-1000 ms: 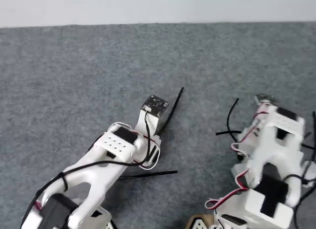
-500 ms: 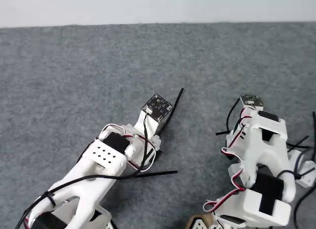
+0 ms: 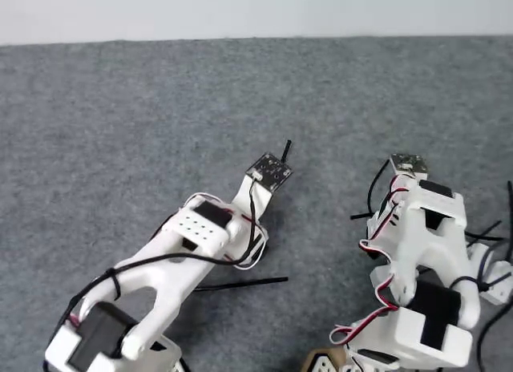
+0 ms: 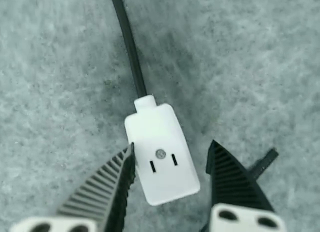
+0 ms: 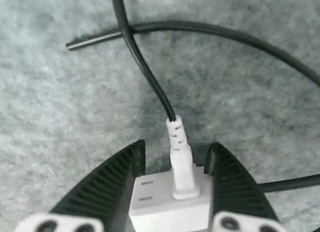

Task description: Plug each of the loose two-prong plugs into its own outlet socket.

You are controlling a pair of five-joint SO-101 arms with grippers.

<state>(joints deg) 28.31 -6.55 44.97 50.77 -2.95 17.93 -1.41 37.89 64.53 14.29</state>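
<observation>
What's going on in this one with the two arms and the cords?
Two robot arms are working on plugs and sockets on a grey table. The left hand is open and down around a white socket on a black cord. Its two slots are empty, and one finger touches its edge. The right hand is part open around a second socket block, which already has a white plug seated in it.

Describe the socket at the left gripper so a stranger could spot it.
On the grey carpeted table, look between the left gripper's open black ribbed fingers. A white rectangular socket block lies there, a black cord leaving one end. Unlike the white block at the right gripper, its two slots hold no plug.
</observation>
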